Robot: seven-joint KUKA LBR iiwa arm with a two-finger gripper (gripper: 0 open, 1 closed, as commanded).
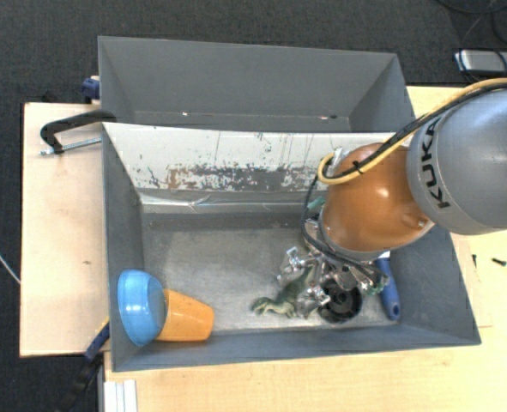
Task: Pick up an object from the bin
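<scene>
My gripper (314, 279) is low in the bin's front right part, under the arm's orange cover. Right below it lies a small green toy figure (278, 305) on the bin floor. A black round piece (340, 305) sits just to the right of the figure, touching or very near the gripper's metal parts. A blue handle-shaped thing (389, 291) lies along the right wall, partly hidden by the arm.
An orange cup with a blue rounded lid (156, 312) lies on its side in the front left corner, far from the gripper. The arm and its orange cover hang over the bin's right side.
</scene>
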